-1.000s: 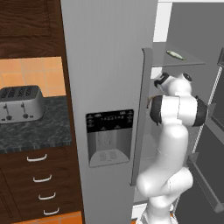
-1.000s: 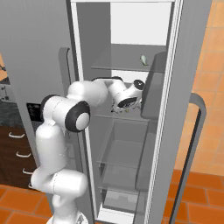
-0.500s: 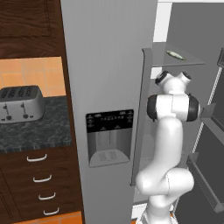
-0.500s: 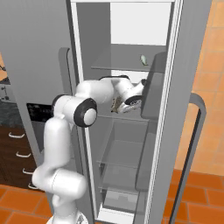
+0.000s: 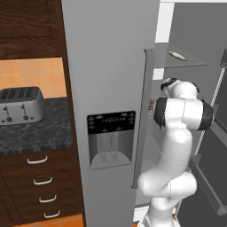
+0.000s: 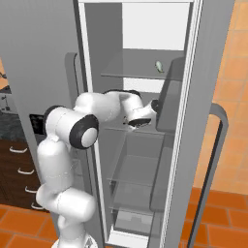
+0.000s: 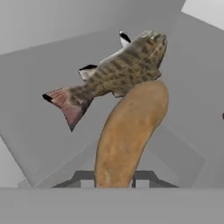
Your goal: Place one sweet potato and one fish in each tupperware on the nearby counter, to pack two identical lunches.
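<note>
A long orange-brown sweet potato (image 7: 129,135) lies on a grey fridge shelf, its near end between my two dark fingertips (image 7: 85,178). My gripper (image 7: 114,179) is shut on it. Just behind the potato lies a mottled brown fish (image 7: 116,72) with a reddish tail, touching the potato's far end. From the right base view, my gripper (image 6: 141,118) is reached into the middle shelf of the open fridge. Another small fish (image 6: 158,66) rests on the shelf above. The black speckled counter (image 5: 35,133) is left of the fridge. The tupperware is out of view.
The grey fridge body with its water dispenser (image 5: 111,139) stands between the arm and the counter. The open fridge door (image 6: 193,126) hangs close on the right of my hand. A silver toaster (image 5: 20,104) sits on the counter, above drawers with curved handles (image 5: 37,159).
The arm has stayed in the fridge, the hand settling slightly lower at the middle shelf. The jaws have come together on the sweet potato.
</note>
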### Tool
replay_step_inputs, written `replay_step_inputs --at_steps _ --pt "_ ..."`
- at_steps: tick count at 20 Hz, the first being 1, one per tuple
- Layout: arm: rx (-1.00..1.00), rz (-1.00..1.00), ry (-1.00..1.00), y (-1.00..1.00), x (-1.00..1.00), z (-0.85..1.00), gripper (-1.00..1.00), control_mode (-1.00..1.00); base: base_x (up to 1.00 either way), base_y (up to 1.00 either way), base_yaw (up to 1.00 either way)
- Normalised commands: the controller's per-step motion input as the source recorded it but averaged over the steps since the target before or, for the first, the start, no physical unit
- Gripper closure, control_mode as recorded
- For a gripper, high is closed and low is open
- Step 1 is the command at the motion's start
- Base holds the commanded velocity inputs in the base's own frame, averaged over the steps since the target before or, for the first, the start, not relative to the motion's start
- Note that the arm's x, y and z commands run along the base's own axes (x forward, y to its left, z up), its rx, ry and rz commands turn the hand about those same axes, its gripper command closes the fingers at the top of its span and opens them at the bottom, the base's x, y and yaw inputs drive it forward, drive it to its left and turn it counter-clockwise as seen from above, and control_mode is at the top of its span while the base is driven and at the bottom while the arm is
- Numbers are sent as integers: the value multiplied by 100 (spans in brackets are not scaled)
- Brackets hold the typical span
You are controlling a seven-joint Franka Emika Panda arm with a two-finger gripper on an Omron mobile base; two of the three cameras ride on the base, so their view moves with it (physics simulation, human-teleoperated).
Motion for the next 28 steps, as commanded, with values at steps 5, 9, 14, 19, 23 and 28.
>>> replay_step_inputs --at_steps 5,9,14,19,23,28 --pt "0 0 -6 8 -100 59 100 -100 0 0 0" --pt "0 0 -11 0 -100 100 100 -100 0 0 0" --pt "-2 0 -5 3 -100 70 100 -100 0 0 0" --pt "-14 0 0 40 -100 36 100 -100 0 0 0" --pt "-14 1 1 26 -100 18 100 -100 0 0 0" --pt "-4 2 0 0 -55 1 100 100 -40 0 0"
